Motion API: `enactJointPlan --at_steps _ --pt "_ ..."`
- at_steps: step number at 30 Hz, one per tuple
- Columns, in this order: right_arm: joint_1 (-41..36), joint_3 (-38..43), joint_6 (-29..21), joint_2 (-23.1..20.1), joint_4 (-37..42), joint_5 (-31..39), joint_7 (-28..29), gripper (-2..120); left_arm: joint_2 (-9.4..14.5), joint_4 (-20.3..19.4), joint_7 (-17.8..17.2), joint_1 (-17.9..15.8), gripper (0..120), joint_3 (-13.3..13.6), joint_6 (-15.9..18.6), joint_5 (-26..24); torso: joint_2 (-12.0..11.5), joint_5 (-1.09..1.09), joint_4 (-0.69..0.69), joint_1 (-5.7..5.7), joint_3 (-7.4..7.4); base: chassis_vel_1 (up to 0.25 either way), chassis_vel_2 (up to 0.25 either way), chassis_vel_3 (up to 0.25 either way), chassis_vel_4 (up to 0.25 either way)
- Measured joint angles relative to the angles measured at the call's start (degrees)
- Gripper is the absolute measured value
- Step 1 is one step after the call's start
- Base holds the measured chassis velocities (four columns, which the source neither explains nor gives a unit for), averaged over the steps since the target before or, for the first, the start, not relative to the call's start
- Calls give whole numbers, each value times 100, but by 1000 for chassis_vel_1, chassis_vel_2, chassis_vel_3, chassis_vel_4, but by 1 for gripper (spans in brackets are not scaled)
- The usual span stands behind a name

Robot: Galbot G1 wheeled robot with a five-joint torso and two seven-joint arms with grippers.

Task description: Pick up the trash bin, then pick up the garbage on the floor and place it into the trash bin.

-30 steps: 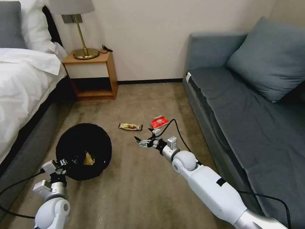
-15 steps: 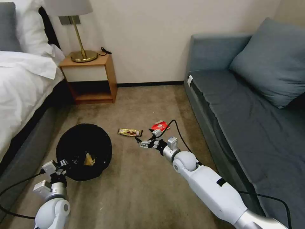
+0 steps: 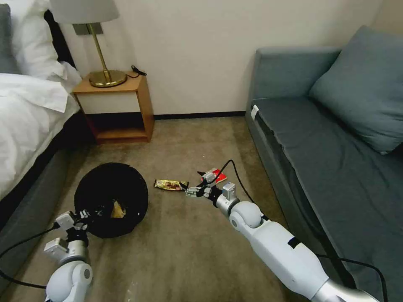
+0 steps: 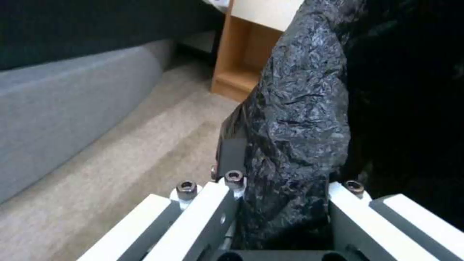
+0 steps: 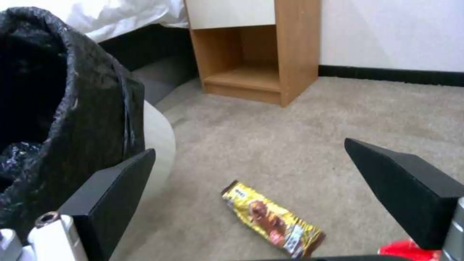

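Bin stage done, litter stage in hand, by the look of it: left gripper (image 4: 282, 217) clamped on the rim of the bin (image 3: 111, 199), jaws closed tight over the crinkly black liner, bin held low over the carpet beside the bed (image 3: 29, 113). Something tan already lying inside the bin.

Right gripper (image 3: 189, 191) stretched forward and low, jaws spread wide, holding nothing. Wrapper (image 5: 273, 220) flat on the carpet, between the two dark fingers (image 5: 108, 195) in the right wrist view but farther out and lower, not yet between the tips. Seen from the head, wrapper (image 3: 170, 184) just beside the fingertips, toward the bin. Red packet (image 3: 217, 175) on the carpet near the gripper, on the sofa (image 3: 327, 167) side.

Next move probably calls for a short reach on and down, straddling the wrapper across its narrow width, then closing; thin foil flat on carpet, so tips likely need to press into the pile.
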Motion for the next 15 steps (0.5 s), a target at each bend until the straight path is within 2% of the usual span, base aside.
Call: enactJointPlan --at_steps 15 --pt "-14 -14 36 69 -113 -51 -26 100 20 144 -6 -34 3 -31 0 -18 0 0 1 0 0 -115 118 115 -121"
